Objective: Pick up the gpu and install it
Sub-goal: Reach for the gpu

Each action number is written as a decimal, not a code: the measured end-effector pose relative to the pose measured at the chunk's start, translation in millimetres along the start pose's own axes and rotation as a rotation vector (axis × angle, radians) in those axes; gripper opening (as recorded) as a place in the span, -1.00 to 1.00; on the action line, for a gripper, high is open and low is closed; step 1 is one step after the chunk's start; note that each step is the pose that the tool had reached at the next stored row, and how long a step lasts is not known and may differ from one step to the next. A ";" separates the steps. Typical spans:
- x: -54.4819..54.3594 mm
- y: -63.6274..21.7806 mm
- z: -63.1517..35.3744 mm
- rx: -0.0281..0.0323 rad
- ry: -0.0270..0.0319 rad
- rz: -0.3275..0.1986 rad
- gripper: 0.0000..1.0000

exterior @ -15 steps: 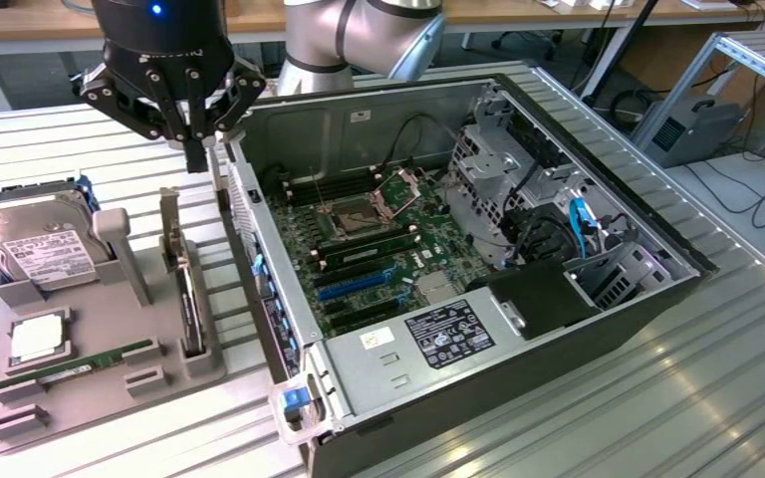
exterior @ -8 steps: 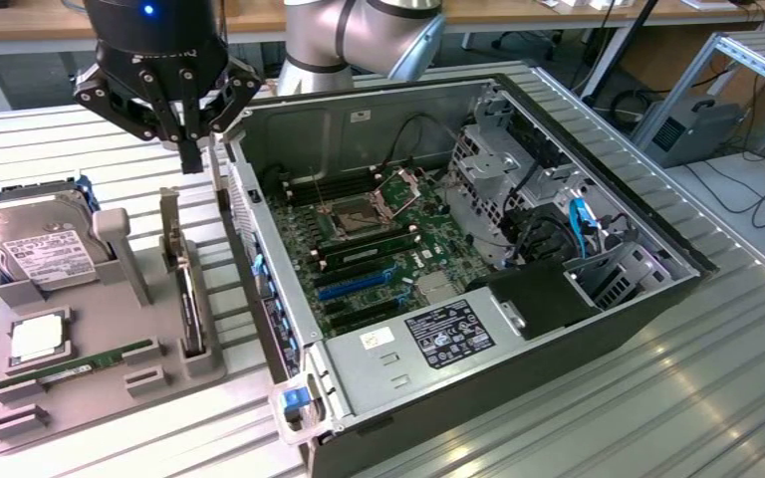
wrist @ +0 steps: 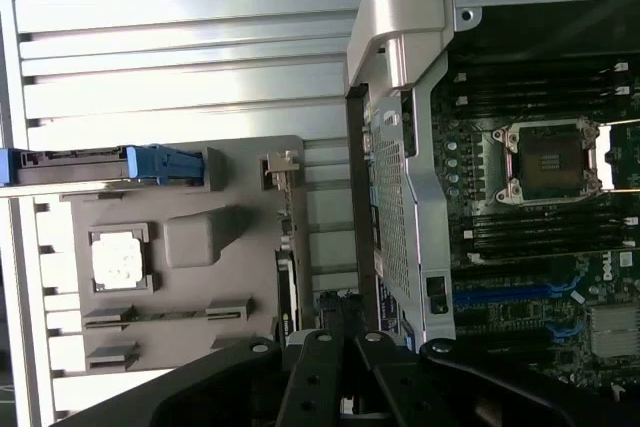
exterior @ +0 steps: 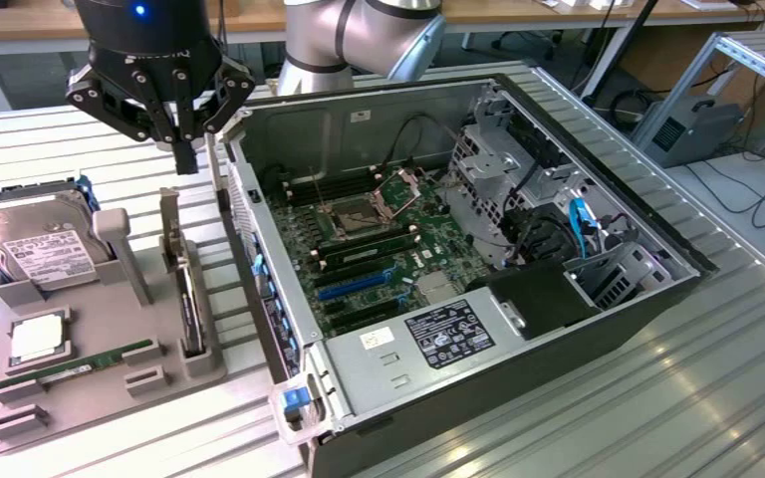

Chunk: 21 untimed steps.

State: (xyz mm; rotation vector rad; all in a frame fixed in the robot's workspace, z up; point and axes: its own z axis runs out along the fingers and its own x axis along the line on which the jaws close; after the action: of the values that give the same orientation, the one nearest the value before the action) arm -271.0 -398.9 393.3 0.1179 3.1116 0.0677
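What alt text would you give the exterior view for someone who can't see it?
A robot arm's black fingers, shut and empty, hang above a graphics card standing on edge in a grey holder. To the exterior view's right lies an open computer case with its motherboard exposed.

The gripper [wrist: 342, 335] has its fingers pressed together. Close by at its eleven o'clock, the gpu [wrist: 285, 282] stands on edge in a grey tray [wrist: 180, 345]. A CPU chip [wrist: 118, 257] lies at ten o'clock, the open computer case [wrist: 395, 197] at one o'clock.
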 end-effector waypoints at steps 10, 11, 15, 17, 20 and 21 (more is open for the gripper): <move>5.0 -0.4 -0.2 0.0001 0.0001 0.000 -0.79; 5.4 -0.4 -0.2 0.0001 0.0001 0.000 -0.79; 7.1 -0.5 -0.2 0.0000 0.0000 0.000 -0.79; 7.9 -0.6 -0.3 0.0000 0.0000 0.000 -0.79; 8.9 -0.7 -0.3 0.0000 0.0000 0.000 -0.79; 9.2 -0.7 -0.3 0.0000 0.0000 0.000 -0.79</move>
State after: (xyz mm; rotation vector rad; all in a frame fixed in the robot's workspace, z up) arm -280.2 -398.9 393.3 0.1178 3.1116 0.0677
